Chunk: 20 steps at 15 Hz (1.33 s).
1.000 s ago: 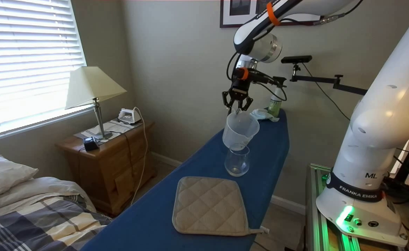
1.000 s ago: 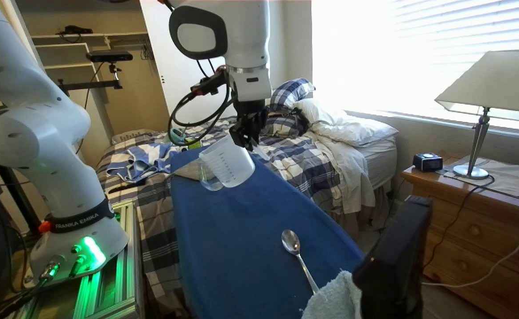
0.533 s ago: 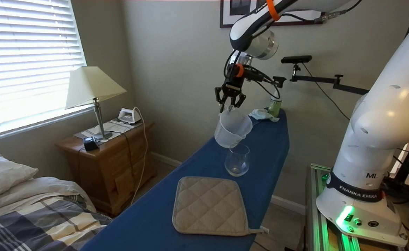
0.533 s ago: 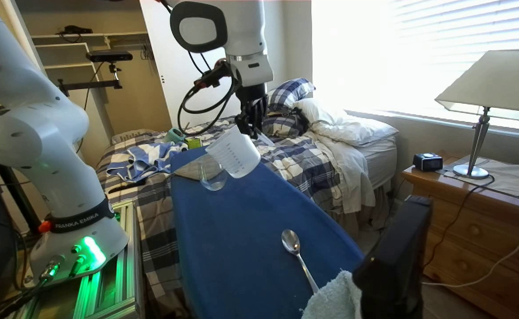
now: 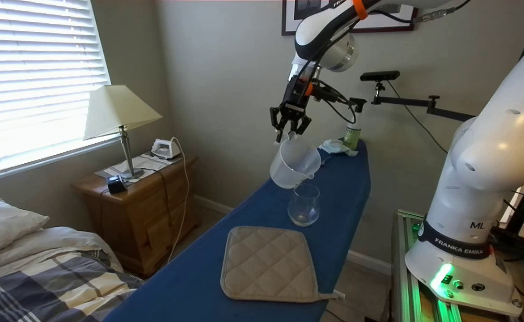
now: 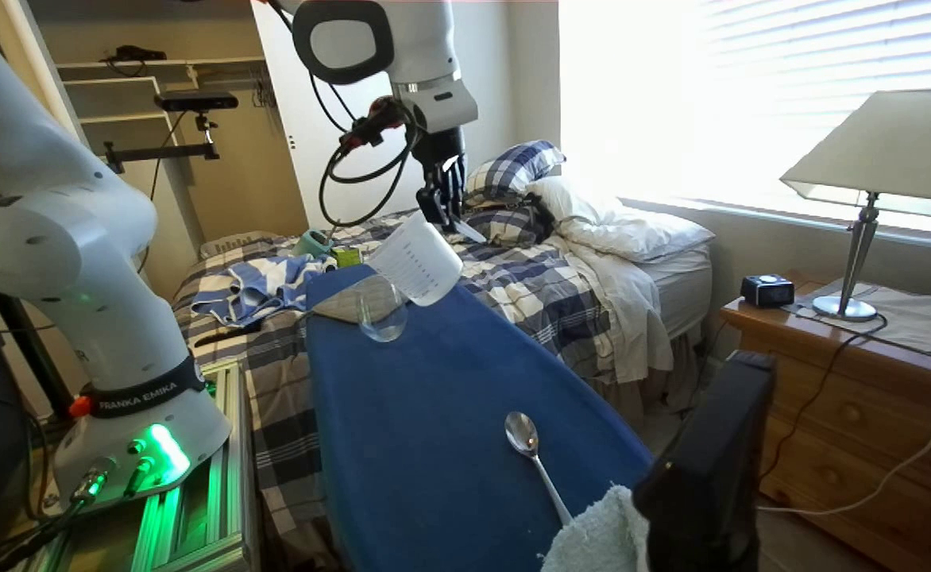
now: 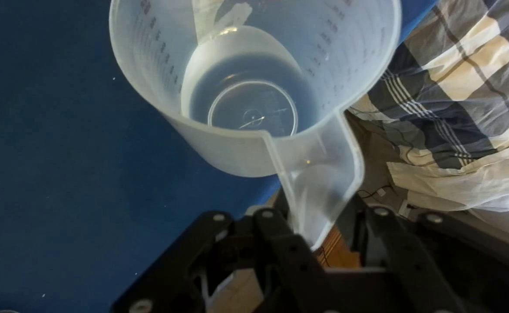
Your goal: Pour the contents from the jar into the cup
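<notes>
Blue board (image 6: 450, 413) beneath; the cup (image 5: 304, 208) stands on it; the jar (image 5: 289, 166), handle (image 7: 317, 182) pinched in the gripper (image 7: 315, 217), has risen, spout (image 5: 308, 175) tipped near the cup; probably lining up the pour.

The tool (image 5: 288, 134) holds the jar (image 5: 293, 163) above the table (image 5: 342, 201), tilted toward the cup (image 5: 303, 207). The cup stands upright between the table's long edges.

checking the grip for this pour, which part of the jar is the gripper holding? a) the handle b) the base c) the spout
a, the wrist view shows the gripper clamped on the handle of the jar, with the round body beyond it.
</notes>
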Each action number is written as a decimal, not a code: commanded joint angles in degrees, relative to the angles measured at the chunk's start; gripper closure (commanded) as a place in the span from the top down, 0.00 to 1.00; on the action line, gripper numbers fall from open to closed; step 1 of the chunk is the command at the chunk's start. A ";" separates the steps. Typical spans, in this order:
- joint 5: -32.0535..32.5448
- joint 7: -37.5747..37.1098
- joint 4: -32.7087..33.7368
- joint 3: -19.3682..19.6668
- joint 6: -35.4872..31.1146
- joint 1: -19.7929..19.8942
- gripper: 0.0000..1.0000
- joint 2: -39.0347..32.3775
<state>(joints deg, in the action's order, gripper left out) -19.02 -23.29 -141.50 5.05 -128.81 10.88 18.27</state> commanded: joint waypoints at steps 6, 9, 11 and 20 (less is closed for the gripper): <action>3.38 2.87 -3.16 -1.42 -4.70 -1.08 0.09 5.65; 3.25 4.51 -4.36 -1.77 -6.49 -1.65 0.09 6.51; 3.21 5.19 -5.39 -1.99 -7.34 -1.99 0.09 7.11; 3.45 8.25 -8.67 -2.93 -12.44 -3.40 0.09 9.78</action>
<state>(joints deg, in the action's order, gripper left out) -16.71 -15.78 -148.16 2.10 -139.03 8.24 25.32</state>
